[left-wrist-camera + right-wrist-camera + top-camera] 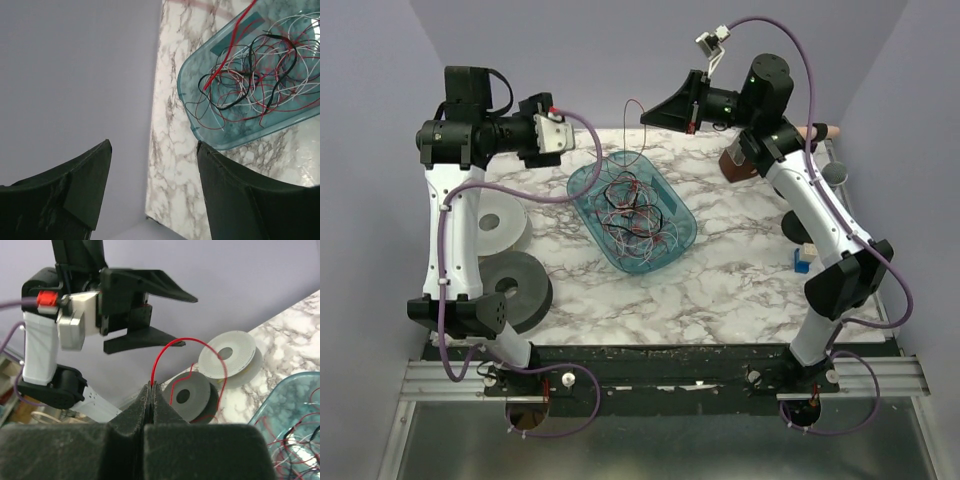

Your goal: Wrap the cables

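Right tool (151,385) pinches a red wire (162,352) rising from the cables (635,205) in the tray (582,180). Left tool (153,145) spread, empty; spools (500,225) nearby.

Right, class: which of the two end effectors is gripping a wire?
The right end effector, its jaws shut on a red wire; the left end effector stands open and empty.

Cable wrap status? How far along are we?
Done: nothing visibly wrapped; no wire shows on the two grey round spools. In hand: the right hand is shut on one thin red wire, held up in the air; the left hand is open and empty. Left: nearly everything, since the tangle of thin red, black and white wires lies loose in the teal translucent plastic tray.
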### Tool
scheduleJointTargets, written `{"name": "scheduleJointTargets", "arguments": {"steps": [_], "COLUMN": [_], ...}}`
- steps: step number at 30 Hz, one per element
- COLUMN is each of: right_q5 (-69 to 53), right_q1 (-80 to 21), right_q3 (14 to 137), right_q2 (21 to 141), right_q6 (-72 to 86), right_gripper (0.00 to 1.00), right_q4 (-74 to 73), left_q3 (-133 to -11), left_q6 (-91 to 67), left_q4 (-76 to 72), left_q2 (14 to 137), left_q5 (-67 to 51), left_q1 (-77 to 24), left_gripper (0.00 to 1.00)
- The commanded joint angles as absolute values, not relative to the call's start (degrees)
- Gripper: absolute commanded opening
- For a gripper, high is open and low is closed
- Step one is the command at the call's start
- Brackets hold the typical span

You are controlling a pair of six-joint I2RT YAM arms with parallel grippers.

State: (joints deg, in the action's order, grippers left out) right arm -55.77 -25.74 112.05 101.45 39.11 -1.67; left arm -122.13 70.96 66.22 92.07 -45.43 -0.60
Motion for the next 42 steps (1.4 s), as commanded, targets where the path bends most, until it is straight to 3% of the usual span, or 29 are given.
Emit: {"name": "scheduleJointTargets", "arguments": {"steps": [1, 2, 4, 7, 8, 13, 21, 26, 31, 35, 37, 39, 40, 42], "right_q5": [-53.01, -50.74, -43.55, -34.05, -31.4, -23.91, -18.99, -18.54, -19.68, -21.36, -21.27, -21.18, -21.62, -24.06], "right_q1": [-25.58, -25.58, -25.49, -25.66, -25.75, -26.8, -30.76, -32.25, -33.31, -33.66, -33.75, -33.66, -33.75, -33.75], "right_q3": [108.57, 105.24, 100.39, 96.43, 94.5, 90.35, 91.22, 94.04, 95.8, 96.42, 95.98, 95.71, 95.71, 96.5], "right_q2": [100.38, 99.24, 96.87, 93.97, 93.0, 90.27, 91.4, 94.3, 95.97, 96.59, 96.59, 96.68, 96.77, 97.9], "right_q6": [52.88, 55.87, 59.32, 57.14, 56.69, 53.54, 49.49, 49.39, 50.18, 51.41, 51.68, 51.68, 51.59, 50.54], "right_gripper": [0.01, 0.01, 0.01, 0.01, 0.01, 0.01, 0.01, 0.01, 0.01, 0.01, 0.01, 0.01, 0.01, 0.01], "right_q4": [12.08, 19.52, 26.69, 29.61, 30.84, 33.13, 34.63, 34.45, 34.8, 34.45, 34.19, 33.14, 32.26, 30.25], "left_q3": [-123.84, -122.88, -116.59, -97.97, -93.91, -84.21, -77.09, -75.06, -74.35, -74.27, -74.27, -74.36, -74.44, -74.97], "left_q6": [94.0, 81.51, 42.04, -20.75, -30.66, -58.92, -73.2, -77.43, -77.08, -77.43, -77.61, -77.61, -77.43, -76.82], "left_q4": [85.96, 81.0, 60.16, 16.92, 9.65, -7.96, -30.72, -41.21, -36.84, -35.33, -35.51, -35.33, -34.98, -33.23], "left_q2": [89.91, 90.0, 88.87, 84.31, 82.03, 78.58, 76.46, 76.2, 76.55, 76.82, 76.9, 76.73, 76.73, 76.73], "left_q5": [-62.28, -65.88, -69.69, -59.98, -56.11, -49.66, -47.11, -48.16, -46.32, -45.88, -45.7, -45.7, -45.62, -45.09], "left_q1": [-2.02, -2.02, -2.02, -1.5, -1.15, -1.67, -3.07, -3.78, -3.87, -3.87, -3.78, -3.69, -3.6, -2.9], "left_gripper": [0.78, 0.78, 0.66, 0.54, 0.49, 0.51, 0.73, 0.75, 0.73, 0.59, 0.39, 0.1, 0.0, 0.0]}}
